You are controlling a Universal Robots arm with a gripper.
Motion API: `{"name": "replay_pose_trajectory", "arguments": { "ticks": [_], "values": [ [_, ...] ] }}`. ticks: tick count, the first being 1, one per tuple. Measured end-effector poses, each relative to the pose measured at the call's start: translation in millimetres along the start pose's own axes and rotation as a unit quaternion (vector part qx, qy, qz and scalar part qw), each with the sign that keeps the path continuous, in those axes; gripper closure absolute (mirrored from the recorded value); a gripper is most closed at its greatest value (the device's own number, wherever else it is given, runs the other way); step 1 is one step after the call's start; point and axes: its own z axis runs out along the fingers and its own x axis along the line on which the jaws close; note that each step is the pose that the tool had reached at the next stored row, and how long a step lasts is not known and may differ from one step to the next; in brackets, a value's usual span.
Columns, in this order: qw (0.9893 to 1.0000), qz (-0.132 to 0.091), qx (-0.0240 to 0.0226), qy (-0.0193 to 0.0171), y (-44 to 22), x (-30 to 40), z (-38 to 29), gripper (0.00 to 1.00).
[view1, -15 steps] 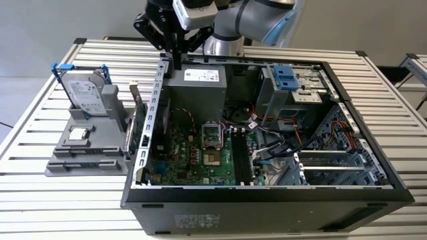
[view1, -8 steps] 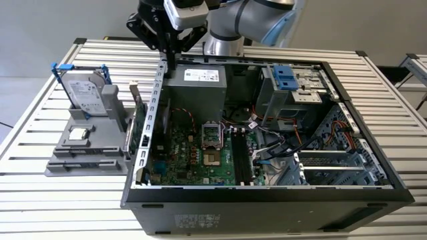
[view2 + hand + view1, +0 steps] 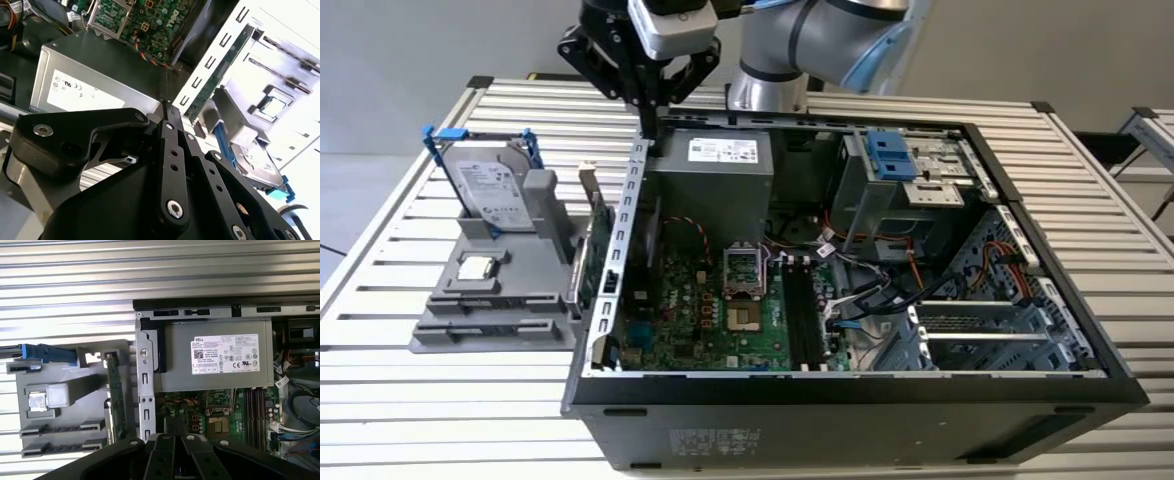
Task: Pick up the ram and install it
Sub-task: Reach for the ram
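gripper [image 3: 650, 124]: fingers pressed together, holding nothing, above the rear wall of the computer case [image 3: 854, 390]
ram [image 3: 116, 400]: standing on edge in the grey holder [image 3: 480, 325], in a front slot away from the case's outer wall

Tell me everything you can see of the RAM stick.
The ram is a slim, long, flat circuit board. It stands on its long edge in a front slot of the grey holder, away from the computer case's perforated side wall. In the first wrist view the ram runs at right angles to that wall, with a gap between them. Nothing but the holder appears to touch it. The gripper hangs above the case wall, clear of the stick.
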Motion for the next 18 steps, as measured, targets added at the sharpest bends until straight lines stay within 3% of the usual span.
{"name": "replay_pose_trajectory", "arguments": {
  "ticks": [18],
  "values": [
    [1.0000,0.000,0.0000,0.0000,-2.2,30.8,-0.4,1.00]
  ]
}}
